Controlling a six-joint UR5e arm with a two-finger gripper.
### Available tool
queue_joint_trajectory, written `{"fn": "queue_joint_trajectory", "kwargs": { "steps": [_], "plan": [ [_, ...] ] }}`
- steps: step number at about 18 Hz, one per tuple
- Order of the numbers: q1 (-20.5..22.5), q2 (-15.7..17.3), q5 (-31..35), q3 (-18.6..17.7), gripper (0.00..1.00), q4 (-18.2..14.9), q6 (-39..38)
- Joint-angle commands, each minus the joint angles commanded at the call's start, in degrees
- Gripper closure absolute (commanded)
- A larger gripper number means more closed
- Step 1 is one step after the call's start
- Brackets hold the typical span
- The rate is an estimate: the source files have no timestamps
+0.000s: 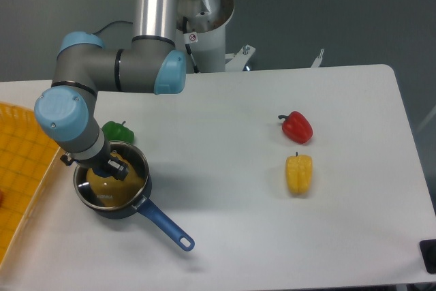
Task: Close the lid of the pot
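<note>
Pot [112, 187] at the table's [231, 120] left end, blue handle pointing away from the yellow tray [20, 175]. Lid [116, 180] seated across the pot's rim. Gripper [114, 168] directly above the lid's centre; finger opening and grasp impossible to tell. Green pepper [118, 131] just behind the pot; red pepper [297, 127] and yellow pepper [298, 174] far to its right.

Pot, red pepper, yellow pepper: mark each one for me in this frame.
pot [165, 223]: fixed camera, middle of its blue handle.
red pepper [298, 127]: fixed camera, centre of its body.
yellow pepper [298, 174]: fixed camera, centre of its body.
</note>
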Motion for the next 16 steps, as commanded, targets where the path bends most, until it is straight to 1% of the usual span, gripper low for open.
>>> {"fn": "queue_joint_trajectory", "kwargs": {
  "steps": [4, 7, 9, 11, 16],
  "plan": [
    [0.0, 0.0, 0.0, 0.1, 0.61, 0.0, 0.0],
    [0.0, 0.0, 0.1, 0.1, 0.53, 0.0, 0.0],
    [0.0, 0.0, 0.0, 0.1, 0.5, 0.0, 0.0],
    [-0.1, 0.0, 0.0, 0.1, 0.39, 0.0, 0.0],
    [0.0, -0.1, 0.0, 0.0, 0.38, 0.3, 0.0]
  ]
}}
